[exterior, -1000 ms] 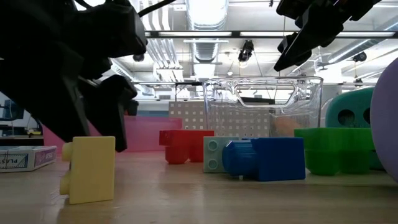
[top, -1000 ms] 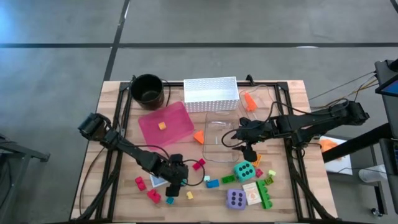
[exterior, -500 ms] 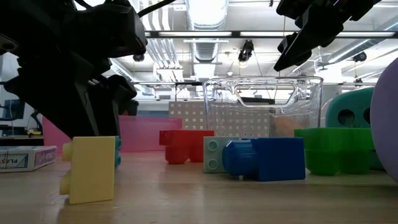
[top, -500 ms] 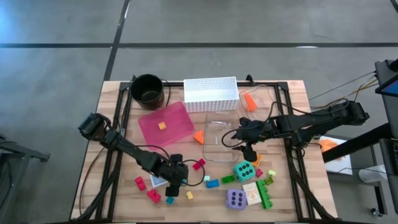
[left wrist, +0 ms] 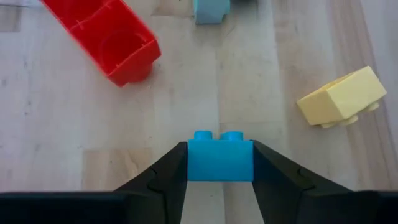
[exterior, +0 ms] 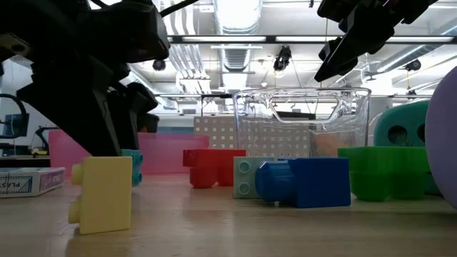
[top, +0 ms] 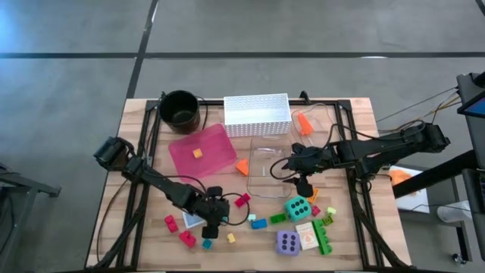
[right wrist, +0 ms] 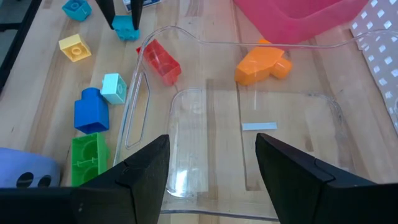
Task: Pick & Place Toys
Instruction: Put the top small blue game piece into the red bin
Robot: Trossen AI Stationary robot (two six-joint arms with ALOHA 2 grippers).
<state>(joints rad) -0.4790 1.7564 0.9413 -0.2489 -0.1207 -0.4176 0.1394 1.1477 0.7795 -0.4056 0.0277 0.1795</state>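
Small bright bricks lie scattered on the wooden table's near half: a red one point(left wrist: 106, 34), a yellow one point(left wrist: 341, 98), a blue one point(exterior: 307, 182) and green ones point(top: 324, 241). A teal die point(top: 296, 207) and a purple die point(top: 287, 242) sit at the near right. My left gripper point(top: 210, 230) is down among the bricks, shut on a small cyan brick point(left wrist: 220, 160). My right gripper point(right wrist: 211, 180) hangs open over a clear plastic container point(top: 265, 163), with nothing between its fingers. My left gripper pinches the cyan brick by its two opposite side faces point(left wrist: 194, 163) between its two fingers point(left wrist: 168, 171). The fingers come from above, pointing down. The brick's studs face away from the wrist. Whether the brick is clear of the table, I cannot tell.
A pink tray point(top: 201, 148) with a small yellow piece, a white perforated basket point(top: 256, 114) and a black round pot point(top: 179, 108) stand on the far half. An orange brick point(right wrist: 261, 65) lies beside the clear container. A flat card box point(exterior: 25, 182) lies at the near left.
My left gripper has shut on the cyan brick, its fingers drawing in against the brick's sides. The brick now shows in the low view behind the yellow brick.
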